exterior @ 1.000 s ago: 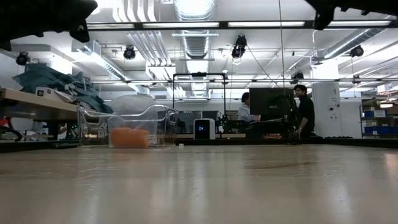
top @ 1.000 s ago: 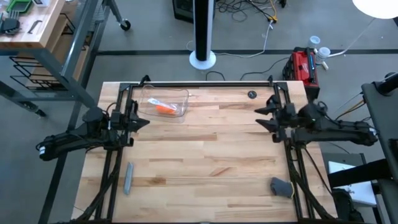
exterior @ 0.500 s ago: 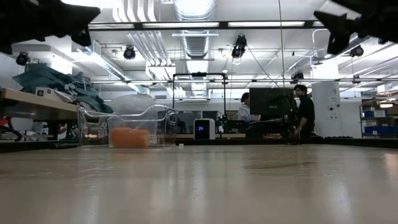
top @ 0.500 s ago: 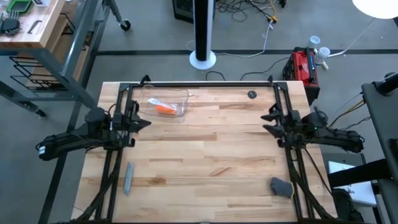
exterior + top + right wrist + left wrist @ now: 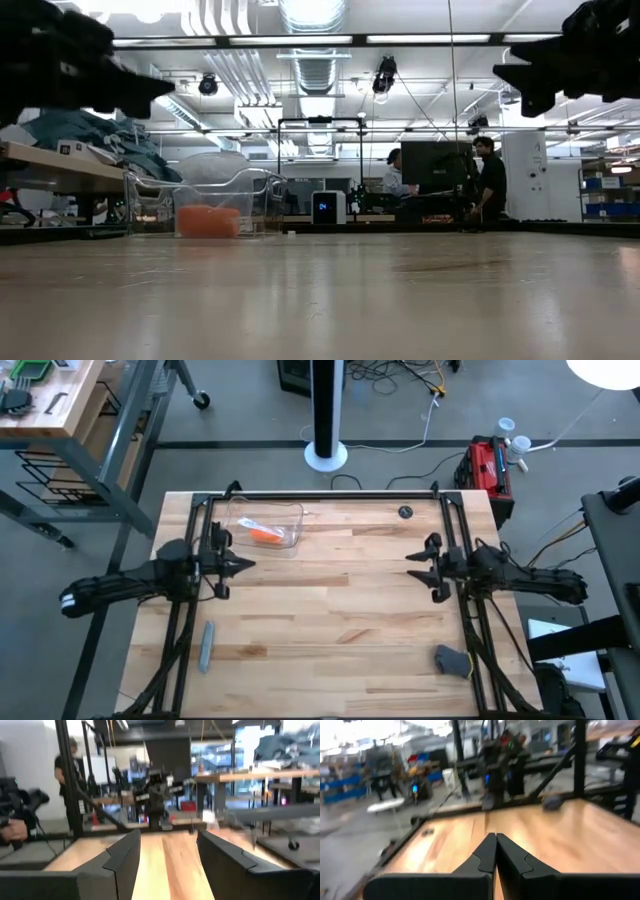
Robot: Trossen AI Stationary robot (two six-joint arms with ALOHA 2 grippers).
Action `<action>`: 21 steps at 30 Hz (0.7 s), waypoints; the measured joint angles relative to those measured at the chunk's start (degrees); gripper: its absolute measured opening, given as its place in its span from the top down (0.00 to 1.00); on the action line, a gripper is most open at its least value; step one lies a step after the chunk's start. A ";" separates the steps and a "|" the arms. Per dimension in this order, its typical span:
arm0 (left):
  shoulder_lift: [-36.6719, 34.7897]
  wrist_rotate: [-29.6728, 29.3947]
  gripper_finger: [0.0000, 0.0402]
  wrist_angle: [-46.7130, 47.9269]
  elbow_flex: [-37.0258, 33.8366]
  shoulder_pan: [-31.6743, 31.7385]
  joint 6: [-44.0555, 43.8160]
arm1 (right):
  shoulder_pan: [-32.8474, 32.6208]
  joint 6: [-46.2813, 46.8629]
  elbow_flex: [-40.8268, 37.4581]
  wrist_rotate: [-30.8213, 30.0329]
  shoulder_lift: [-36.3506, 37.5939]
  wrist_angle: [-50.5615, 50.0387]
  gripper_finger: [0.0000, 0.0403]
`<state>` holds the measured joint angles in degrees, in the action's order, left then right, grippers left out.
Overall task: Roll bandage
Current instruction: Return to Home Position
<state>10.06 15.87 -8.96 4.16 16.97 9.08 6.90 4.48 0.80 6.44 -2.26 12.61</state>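
Two dark robot arms hang above a pale butcher-block wooden table (image 5: pixel 330 620), one over each side edge, their grippers pointing inward at each other across the bare middle of the boards. The left gripper (image 5: pixel 240 563) is held clear of the tabletop near the front of a clear plastic bin (image 5: pixel 299 526), and its two dark fingers (image 5: pixel 480 860) are pressed together tip to tip with nothing between them. The right gripper (image 5: pixel 418 567), well apart from it on the opposite side, has its fingers (image 5: pixel 125 860) spread wide and holds nothing. The bright orange rolled bandage (image 5: pixel 265 534) lies inside the bin at the table's far left corner; from table height it shows as an orange block against the bin's see-through wall. A slim grey bar (image 5: pixel 206 645) lies on the wood toward the near left, beside the left arm's frame rail. A dark grey lumpy object (image 5: pixel 452 660) sits at the near right by the other rail, and a small dark round disc (image 5: pixel 404 512) rests close to the far edge. Beyond the table, two people (image 5: pixel 489 178) stand at a workstation in the workshop behind.
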 joint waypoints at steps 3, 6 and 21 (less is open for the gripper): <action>0.87 -1.39 1.00 0.95 -1.95 0.02 0.57 | 0.00 -0.28 -0.02 -0.01 -0.16 -2.07 0.53; 1.60 -1.44 1.00 2.31 -3.54 0.01 2.20 | 0.00 -2.74 -0.04 -0.02 -0.11 -3.89 0.53; 4.96 -1.50 0.99 2.19 -3.07 0.02 -8.54 | 0.00 1.71 -0.07 -0.68 -0.20 -11.06 0.53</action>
<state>15.02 14.37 -6.77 1.08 16.99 0.54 6.90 6.19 0.73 5.76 -2.47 1.54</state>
